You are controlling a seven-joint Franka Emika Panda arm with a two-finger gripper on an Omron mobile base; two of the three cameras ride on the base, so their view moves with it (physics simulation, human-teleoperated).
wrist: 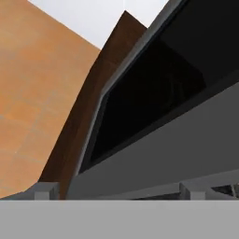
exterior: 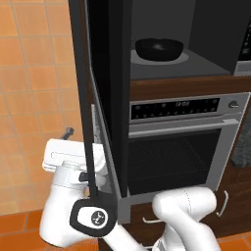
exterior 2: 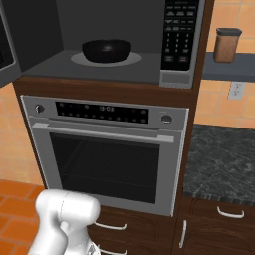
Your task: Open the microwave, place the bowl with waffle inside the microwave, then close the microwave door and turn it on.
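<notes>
The microwave [exterior 2: 181,40] stands open in the dark wood cabinet. Inside it, the black bowl [exterior 2: 106,51] [exterior: 159,49] rests on the round turntable; I cannot make out the waffle within its dark hollow. The microwave door [exterior: 105,98] [exterior 2: 7,50] is swung out to the left and stands edge-on in the left base view. My gripper [exterior: 73,135] is low on the outer side of that door, open, with nothing between its fingertips [wrist: 46,190]. Close in front of the hand view lie the door's black glass and steel frame [wrist: 154,93].
The steel oven [exterior 2: 107,149] [exterior: 181,147] with its horizontal handle sits right below the microwave. Drawers with pale handles lie under it. To the right are a dark stone counter [exterior 2: 224,159] and a brown jar [exterior 2: 227,45] on a shelf.
</notes>
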